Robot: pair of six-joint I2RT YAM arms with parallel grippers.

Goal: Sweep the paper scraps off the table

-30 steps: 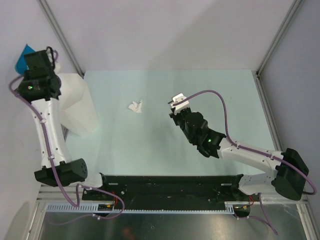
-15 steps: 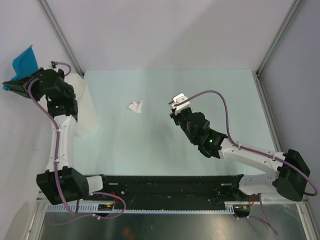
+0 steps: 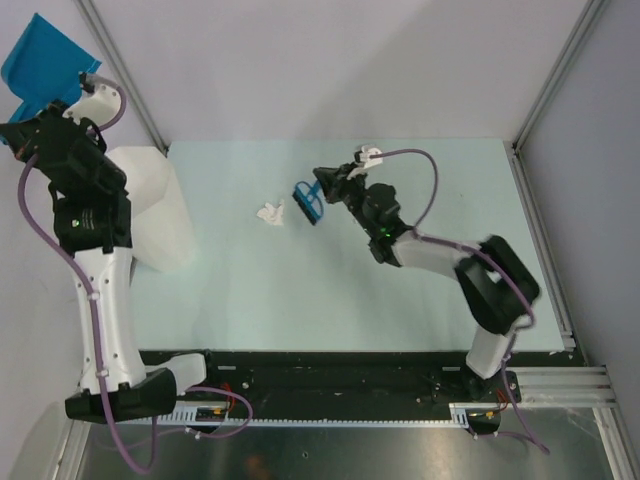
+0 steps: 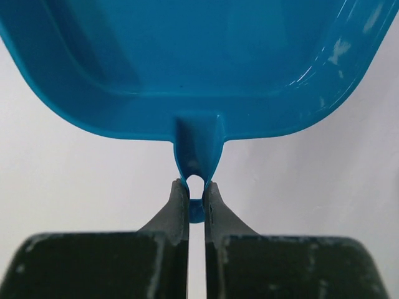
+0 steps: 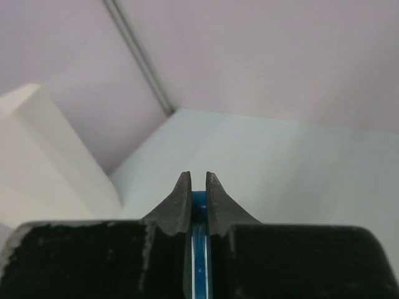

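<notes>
One crumpled white paper scrap [image 3: 269, 212] lies on the pale mint-green table [image 3: 430, 170], left of centre. My right gripper [image 3: 322, 187] is shut on a small blue brush [image 3: 309, 201], whose head hangs just right of the scrap; the wrist view shows the blue handle [image 5: 198, 249] pinched between the fingers. My left gripper [image 3: 40, 105] is raised high at the far left, off the table, shut on the handle of a blue dustpan [image 3: 40, 65]. The left wrist view shows the pan [image 4: 199, 62] above the closed fingers [image 4: 176, 212].
A tall white faceted bin [image 3: 150, 205] stands at the table's left edge, below my left arm; it also shows in the right wrist view [image 5: 43, 168]. Grey walls and metal frame rails [image 3: 545, 90] border the table.
My right arm swung left and forward, bringing the blue brush into view beside the scrap. My left arm lifted the dustpan higher at the far left. The scrap has not moved.
</notes>
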